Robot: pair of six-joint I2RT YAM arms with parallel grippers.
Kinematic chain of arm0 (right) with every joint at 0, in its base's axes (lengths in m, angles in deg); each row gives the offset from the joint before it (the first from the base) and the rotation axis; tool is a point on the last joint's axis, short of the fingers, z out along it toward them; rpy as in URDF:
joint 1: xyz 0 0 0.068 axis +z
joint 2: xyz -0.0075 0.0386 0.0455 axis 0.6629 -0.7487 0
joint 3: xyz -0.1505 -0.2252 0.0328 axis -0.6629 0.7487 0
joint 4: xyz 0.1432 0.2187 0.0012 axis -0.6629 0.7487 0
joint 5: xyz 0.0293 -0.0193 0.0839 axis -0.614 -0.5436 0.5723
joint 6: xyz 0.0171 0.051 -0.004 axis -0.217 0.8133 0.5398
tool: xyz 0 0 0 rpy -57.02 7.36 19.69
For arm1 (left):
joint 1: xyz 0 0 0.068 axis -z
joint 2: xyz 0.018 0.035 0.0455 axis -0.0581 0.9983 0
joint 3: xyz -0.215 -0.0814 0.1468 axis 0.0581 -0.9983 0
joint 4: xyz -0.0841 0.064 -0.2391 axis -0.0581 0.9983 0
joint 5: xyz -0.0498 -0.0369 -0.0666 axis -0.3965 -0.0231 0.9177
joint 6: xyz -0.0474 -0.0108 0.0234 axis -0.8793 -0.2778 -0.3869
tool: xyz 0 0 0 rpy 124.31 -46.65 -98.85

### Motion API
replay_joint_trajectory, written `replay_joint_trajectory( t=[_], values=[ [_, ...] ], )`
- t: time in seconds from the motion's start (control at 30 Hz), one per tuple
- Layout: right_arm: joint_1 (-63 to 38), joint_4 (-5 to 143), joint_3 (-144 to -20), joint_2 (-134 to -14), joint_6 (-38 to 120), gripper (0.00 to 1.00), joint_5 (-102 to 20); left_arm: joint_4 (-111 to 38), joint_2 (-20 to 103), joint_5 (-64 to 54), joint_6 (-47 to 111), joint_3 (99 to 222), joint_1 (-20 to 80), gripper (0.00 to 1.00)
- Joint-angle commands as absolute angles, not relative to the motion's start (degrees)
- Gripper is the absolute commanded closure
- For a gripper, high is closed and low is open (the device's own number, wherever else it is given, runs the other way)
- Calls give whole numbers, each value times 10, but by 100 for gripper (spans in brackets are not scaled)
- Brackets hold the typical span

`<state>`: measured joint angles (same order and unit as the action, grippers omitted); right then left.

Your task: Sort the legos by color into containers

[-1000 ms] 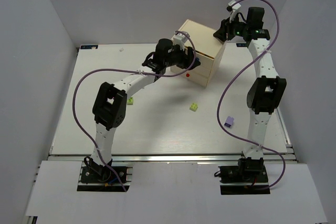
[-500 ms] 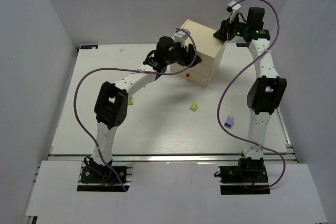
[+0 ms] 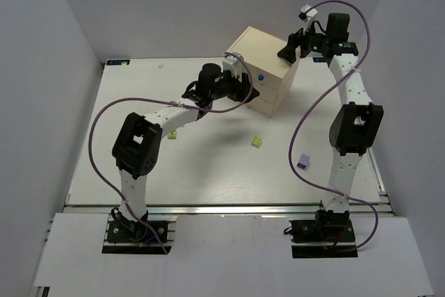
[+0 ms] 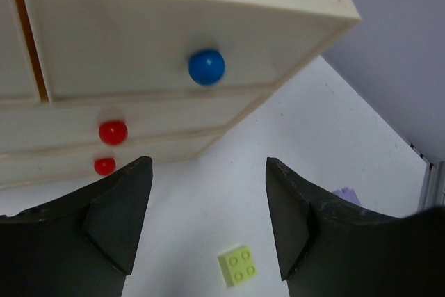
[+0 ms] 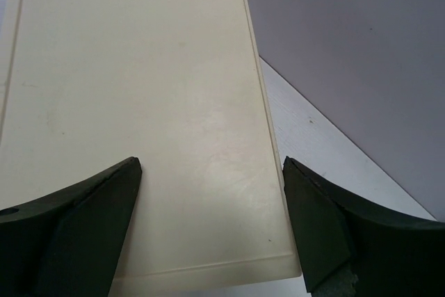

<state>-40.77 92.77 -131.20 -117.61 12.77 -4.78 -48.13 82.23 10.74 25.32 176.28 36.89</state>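
Note:
The cream wooden chest (image 3: 268, 53) stands at the back of the table; its containers are drawers, one with a blue knob (image 4: 206, 67) and one with a red knob (image 4: 112, 131). My left gripper (image 3: 245, 90) hovers open and empty just in front of the drawer fronts (image 4: 208, 220). My right gripper (image 3: 285, 51) hangs open over the chest's flat top (image 5: 139, 102), fingers spread across its corner (image 5: 212, 227). A lime-yellow lego (image 3: 257, 142) lies on the table below the left fingers (image 4: 237, 266). A lavender lego (image 3: 302, 161) lies to its right (image 4: 348, 196). A second lime-yellow lego (image 3: 172, 133) sits beside the left arm.
White walls close in the table (image 3: 208, 172) on three sides. Purple cables loop from both arms. The chest sits near the back wall, by the right arm's upper links.
My left gripper has drawn back leftward from the chest front, uncovering the blue knob. The right gripper's jaws have spread wider over the chest top.

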Motion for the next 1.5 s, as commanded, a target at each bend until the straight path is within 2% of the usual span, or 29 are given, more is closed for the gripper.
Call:
replay_joint_trajectory(
  t=[0.0,0.27,0.4,0.53,0.57,0.67,0.7,0.77,0.8,0.87,0.9,0.93,0.97,1.0,1.03,1.17,1.27,1.47],
  values=[
    [-393,1036,-1277,-1171,170,11,-11,-549,707,132,261,1719,370,24],
    [-400,932,-1248,-1112,252,11,-73,-537,579,97,268,1607,359,23],
    [-409,817,-1176,-1060,297,11,-162,-517,542,57,275,1549,353,22],
    [-408,772,-1152,-1016,306,11,-265,-526,542,44,245,1510,342,25],
    [-408,763,-1149,-1009,306,11,-274,-532,544,46,227,1505,342,27],
    [-426,716,-1097,-952,294,11,-302,-555,570,68,196,1498,330,42],
    [-424,697,-1071,-908,274,11,-343,-567,580,72,189,1499,330,53],
    [-422,657,-1010,-869,263,11,-352,-581,614,89,171,1507,325,65],
    [-426,662,-1007,-843,271,11,-327,-591,626,92,164,1512,325,69],
    [-433,685,-987,-816,278,11,-279,-595,663,98,153,1533,325,69],
    [-436,685,-968,-781,290,22,-213,-591,676,98,152,1545,325,68],
    [-435,685,-925,-762,291,39,-171,-585,691,99,152,1571,325,66],
    [-435,685,-904,-723,292,63,-137,-569,719,101,152,1586,320,61],
    [-434,685,-879,-703,301,94,-99,-559,734,102,153,1603,320,55],
    [-433,685,-854,-685,317,100,-69,-556,746,106,157,1616,320,44],
    [-435,638,-707,-579,354,99,3,-556,803,135,166,1672,320,32],
    [-435,630,-660,-554,361,95,14,-545,825,141,169,1707,320,31],
    [-439,630,-643,-545,369,94,30,-532,870,136,177,1756,320,31]
  ],
)
